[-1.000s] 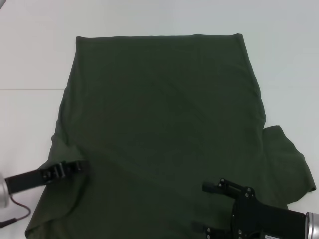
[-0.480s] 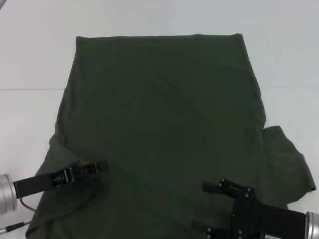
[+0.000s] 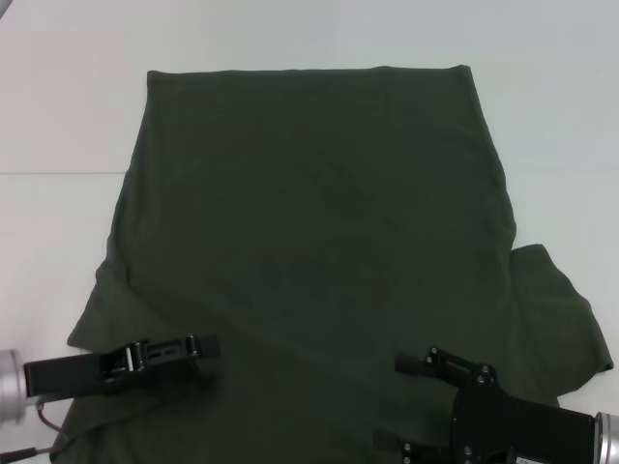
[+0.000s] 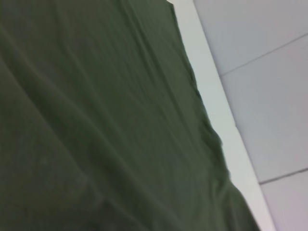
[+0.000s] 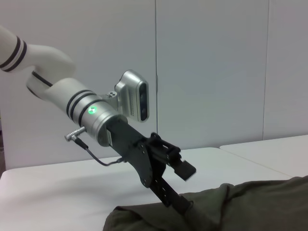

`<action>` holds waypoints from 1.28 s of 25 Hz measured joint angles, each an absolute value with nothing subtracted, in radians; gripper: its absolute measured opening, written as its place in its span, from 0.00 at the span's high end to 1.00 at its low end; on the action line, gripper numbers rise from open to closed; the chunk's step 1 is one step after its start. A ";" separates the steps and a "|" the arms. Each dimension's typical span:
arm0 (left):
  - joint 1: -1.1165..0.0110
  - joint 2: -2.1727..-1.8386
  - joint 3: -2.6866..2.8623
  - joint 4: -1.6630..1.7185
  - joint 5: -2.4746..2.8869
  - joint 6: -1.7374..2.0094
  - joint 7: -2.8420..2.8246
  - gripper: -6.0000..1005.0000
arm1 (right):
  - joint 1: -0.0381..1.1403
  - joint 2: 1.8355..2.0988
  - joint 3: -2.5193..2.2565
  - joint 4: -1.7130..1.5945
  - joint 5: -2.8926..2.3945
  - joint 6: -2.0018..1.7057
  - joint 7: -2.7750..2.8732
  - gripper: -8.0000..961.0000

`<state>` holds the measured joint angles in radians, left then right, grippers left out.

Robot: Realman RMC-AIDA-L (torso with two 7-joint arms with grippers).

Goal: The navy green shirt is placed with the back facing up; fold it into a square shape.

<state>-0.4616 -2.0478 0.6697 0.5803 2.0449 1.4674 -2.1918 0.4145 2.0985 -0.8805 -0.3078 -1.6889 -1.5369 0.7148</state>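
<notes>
From the head camera, the shirt is lying spread out flat on the white table, plain side up, taking up most of the middle. One sleeve is sticking out on the robot's right, and the near left corner is looking a bit rumpled. The left gripper is sitting low on that near left part of the shirt, reaching in over the cloth. Its jaws are open and not pinching fabric. The right gripper is hanging over the near right edge, with its jaws apart and nothing between them.

Left wrist camera is basically showing just green shirt with some creases, plus a strip of table beside its edge.

Right wrist camera is looking across at the left gripper, tilted down with its tip pressing into bunched-up shirt. One finger is standing clear above the cloth.
</notes>
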 joint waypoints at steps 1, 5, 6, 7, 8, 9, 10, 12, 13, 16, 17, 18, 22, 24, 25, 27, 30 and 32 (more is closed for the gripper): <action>-0.464 -2.040 0.667 0.580 2.045 1.490 -2.200 0.18 | 0.414 2.098 -0.880 -0.308 -1.689 -1.537 0.715 0.07; -0.472 -1.998 0.650 0.580 2.040 1.565 -2.252 0.10 | 0.413 2.098 -0.880 -0.308 -1.689 -1.537 0.715 0.07; -0.472 -1.985 0.648 0.580 2.048 1.567 -2.279 0.08 | 0.413 2.098 -0.880 -0.308 -1.689 -1.537 0.715 0.07; -0.471 -1.974 0.643 0.580 2.058 1.567 -2.303 0.08 | 0.412 2.099 -0.881 -0.308 -1.689 -1.537 0.715 0.07; -0.469 -1.963 0.635 0.580 2.071 1.564 -2.329 0.08 | 0.412 2.098 -0.880 -0.308 -1.689 -1.537 0.715 0.07; -0.467 -1.952 0.615 0.581 2.090 1.558 -2.356 0.08 | 0.412 2.098 -0.881 -0.309 -1.689 -1.537 0.715 0.07; -0.466 -1.944 0.597 0.582 2.108 1.552 -2.375 0.08 | 0.411 2.098 -0.880 -0.309 -1.689 -1.537 0.715 0.07; -0.464 -1.929 0.529 0.583 2.169 1.523 -2.424 0.08 | 0.411 2.098 -0.881 -0.310 -1.689 -1.537 0.715 0.07; -0.464 -1.924 0.494 0.583 2.199 1.505 -2.444 0.08 | 0.412 2.098 -0.880 -0.310 -1.689 -1.537 0.715 0.07; -0.464 -1.922 0.445 0.578 2.224 1.459 -2.458 0.08 | 0.413 2.098 -0.880 -0.310 -1.689 -1.537 0.714 0.07; -0.464 -1.924 0.441 0.577 2.225 1.442 -2.461 0.08 | 0.413 2.099 -0.880 -0.310 -1.689 -1.537 0.714 0.07; -0.464 -1.927 0.439 0.575 2.225 1.425 -2.463 0.08 | 0.413 2.099 -0.880 -0.310 -1.689 -1.537 0.714 0.07; -0.470 -1.933 0.443 0.545 2.226 1.367 -2.467 0.08 | 0.414 2.098 -0.880 -0.310 -1.689 -1.537 0.713 0.07; -0.474 -1.935 0.445 0.537 2.226 1.354 -2.467 0.08 | 0.414 2.098 -0.881 -0.310 -1.689 -1.537 0.713 0.07; -0.476 -1.937 0.446 0.536 2.227 1.349 -2.467 0.08 | 0.414 2.098 -0.880 -0.310 -1.689 -1.536 0.713 0.07; -0.480 -1.939 0.446 0.536 2.227 1.339 -2.469 0.08 | 0.414 2.098 -0.880 -0.310 -1.689 -1.535 0.713 0.07; -0.482 -1.941 0.447 0.529 2.228 1.317 -2.470 0.08 | 0.413 2.098 -0.880 -0.310 -1.689 -1.535 0.713 0.07; -0.484 -1.942 0.447 0.520 2.228 1.298 -2.471 0.08 | 0.412 2.098 -0.881 -0.310 -1.689 -1.535 0.713 0.07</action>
